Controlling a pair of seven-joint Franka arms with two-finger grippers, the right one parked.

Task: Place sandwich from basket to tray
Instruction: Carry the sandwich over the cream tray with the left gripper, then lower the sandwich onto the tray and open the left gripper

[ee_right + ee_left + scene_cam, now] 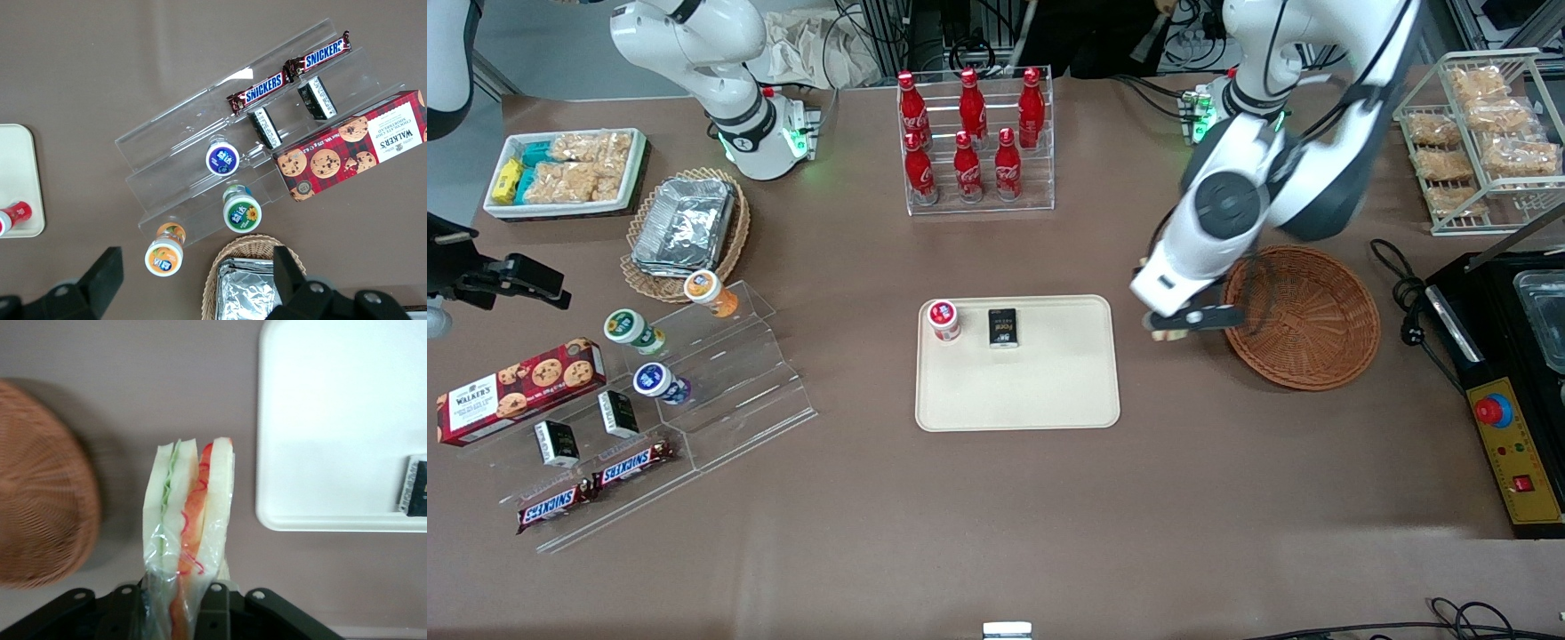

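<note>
My left gripper (1178, 327) hangs above the bare table between the reddish-brown wicker basket (1303, 317) and the cream tray (1017, 363). It is shut on the sandwich (187, 520), a plastic-wrapped wedge of white bread with green, orange and red filling. The black fingers (220, 613) press its wrapped end from both sides. In the front view only a pale bit of the sandwich (1167, 335) shows under the gripper. The basket (40, 500) holds nothing. The tray (333, 420) carries a red-lidded cup (943, 319) and a small black packet (1003, 326).
A rack of red cola bottles (974, 142) stands farther from the front camera than the tray. A black control box with a red button (1507, 427) and a wire shelf of snack bags (1480, 133) lie at the working arm's end. Clear acrylic steps with snacks (658, 391) sit toward the parked arm's end.
</note>
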